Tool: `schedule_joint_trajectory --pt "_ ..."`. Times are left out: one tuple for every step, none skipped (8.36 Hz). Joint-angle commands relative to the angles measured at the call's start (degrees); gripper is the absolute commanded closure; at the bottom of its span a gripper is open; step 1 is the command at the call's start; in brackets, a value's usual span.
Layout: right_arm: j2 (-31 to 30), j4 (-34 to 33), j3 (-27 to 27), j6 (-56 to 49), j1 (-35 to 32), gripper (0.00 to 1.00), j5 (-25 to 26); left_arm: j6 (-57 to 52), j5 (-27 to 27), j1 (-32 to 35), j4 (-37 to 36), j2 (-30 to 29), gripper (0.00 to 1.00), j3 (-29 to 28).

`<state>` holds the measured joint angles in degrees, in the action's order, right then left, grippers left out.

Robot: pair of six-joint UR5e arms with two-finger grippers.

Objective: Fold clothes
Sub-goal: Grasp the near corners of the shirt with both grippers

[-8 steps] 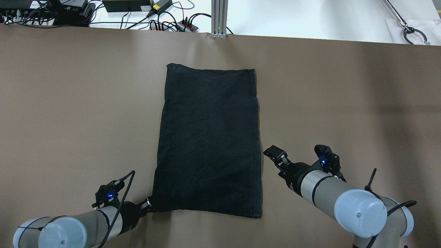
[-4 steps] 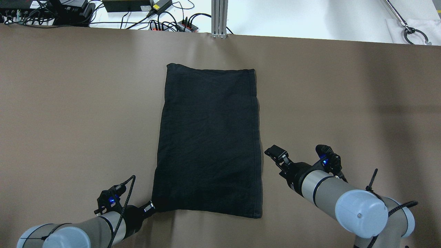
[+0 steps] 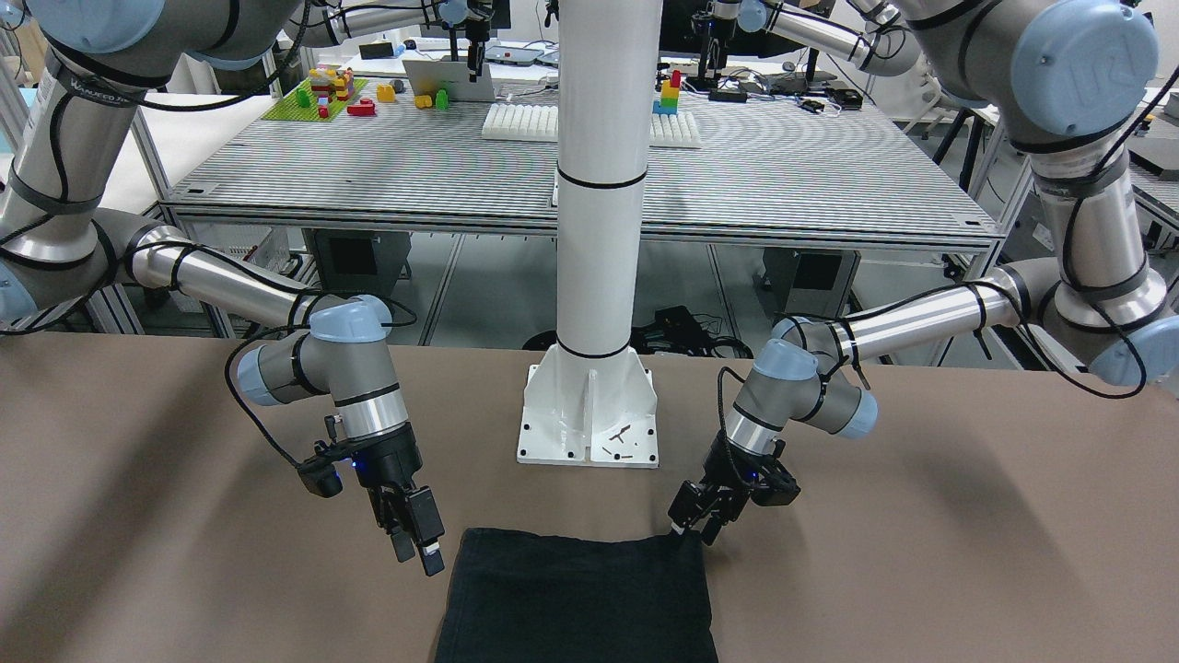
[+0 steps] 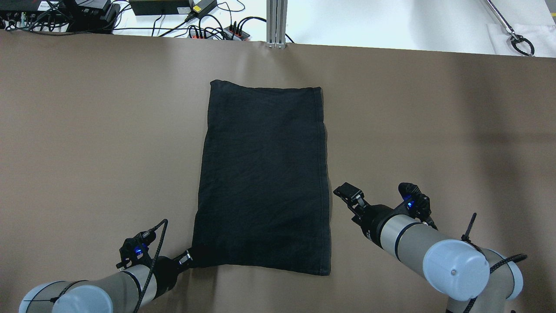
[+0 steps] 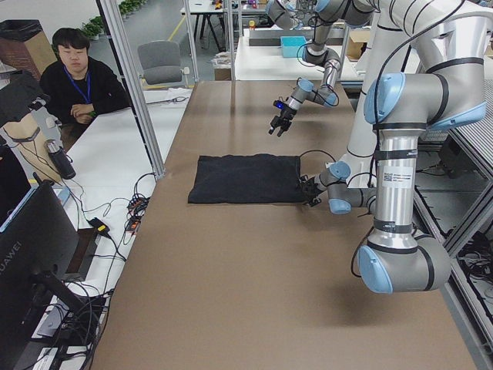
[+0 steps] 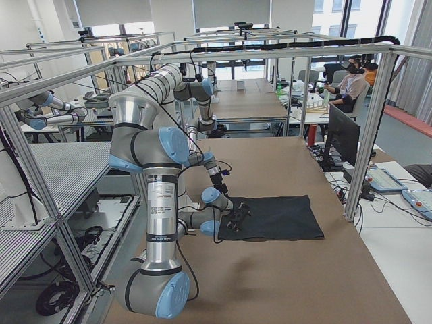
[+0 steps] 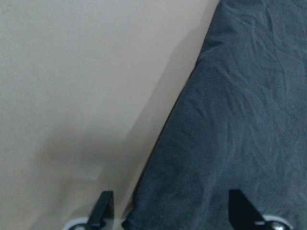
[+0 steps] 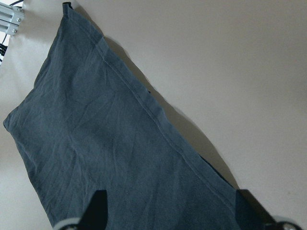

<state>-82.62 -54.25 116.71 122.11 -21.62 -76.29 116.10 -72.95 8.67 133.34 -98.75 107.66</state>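
Note:
The clothes are one black rectangle of fabric lying flat on the brown table, its long side running away from the robot. My left gripper sits low at the near left corner. In the left wrist view that corner lies between the spread fingers of the open left gripper. My right gripper hovers open just beside the clothes' right edge. In the right wrist view the clothes lie below the open right gripper. The front-facing view shows the left gripper at the corner and the right gripper raised.
The white post's base stands behind the clothes on the robot's side. An aluminium post and cables with power units line the far edge. A seated person is beyond the table's far side.
The left arm has barely moved, its gripper staying at the fabric's corner. The right arm has barely moved. The fabric lies as before.

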Motion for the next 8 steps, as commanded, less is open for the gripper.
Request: schedule_joint_trajectory --pt "0.00 0.02 0.00 0.05 0.00 0.06 0.09 0.00 1.13 -0.23 -0.10 -0.82 0.15 -1.65" --pt "0.00 0.02 -0.08 0.05 0.00 0.06 0.00 0.00 2.45 -0.06 -0.10 -1.44 0.33 -2.01" --pt "0.00 0.02 -0.08 0.05 0.00 0.06 0.00 -0.08 2.46 0.03 -0.10 -1.44 0.66 -1.76" --pt "0.00 0.02 0.00 0.05 0.00 0.06 0.00 0.00 2.46 0.12 -0.01 -1.53 0.95 -1.32" --pt "0.00 0.02 0.00 0.05 0.00 0.06 0.00 0.00 2.46 0.21 -0.01 -1.53 1.00 -0.62" --pt "0.09 0.02 0.00 0.14 0.09 0.06 0.00 -0.34 2.20 0.73 -0.01 -1.18 1.00 0.78" --pt "0.35 -0.50 0.00 0.14 0.44 0.07 0.00 -0.61 1.94 0.73 -0.10 -0.92 1.00 1.14" --pt "0.87 -1.64 -0.26 0.14 1.83 0.09 -0.26 -0.70 1.94 0.65 -0.10 -1.18 1.00 1.06"
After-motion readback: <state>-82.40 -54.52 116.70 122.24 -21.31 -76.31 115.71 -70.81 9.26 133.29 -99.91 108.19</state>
